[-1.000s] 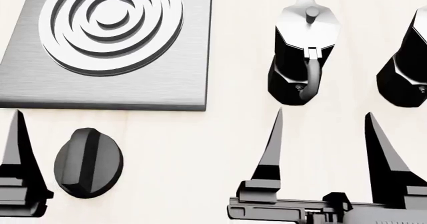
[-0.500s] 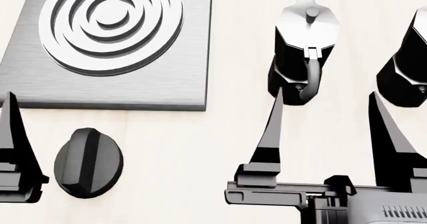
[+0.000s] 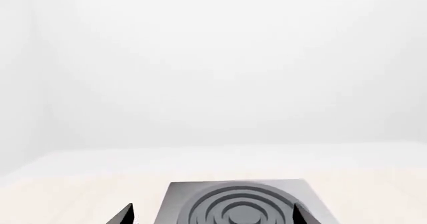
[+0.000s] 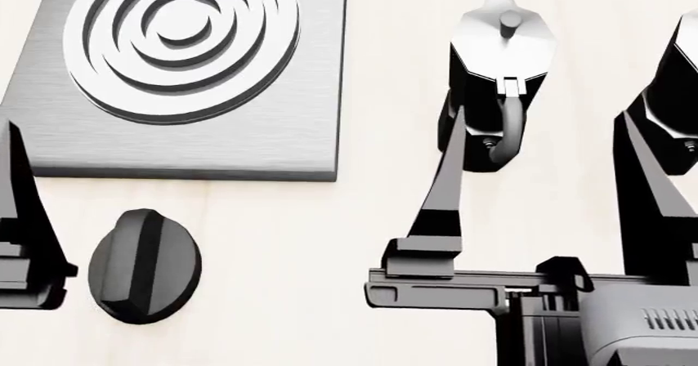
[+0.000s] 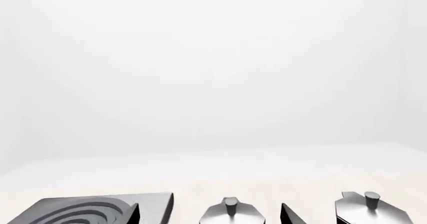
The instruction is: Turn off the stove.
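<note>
Black knob (image 4: 144,265) sits on the counter (image 4: 327,243) below the stove (image 4: 180,76), beside the left end effector (image 4: 22,219), state unclear; right end effector (image 4: 545,211) spread wide, so whether off is unclear

I am working at a bare simulated kitchen counter (image 4: 360,219). A steel stove (image 4: 180,72) with its black knob (image 4: 144,265) and two moka pots (image 4: 496,80) are sitting here.

The stove (image 4: 185,76) sat on the table (image 4: 327,243), its knob (image 4: 144,265) just before it. Two moka pots (image 4: 496,80) stood to its right.
</note>
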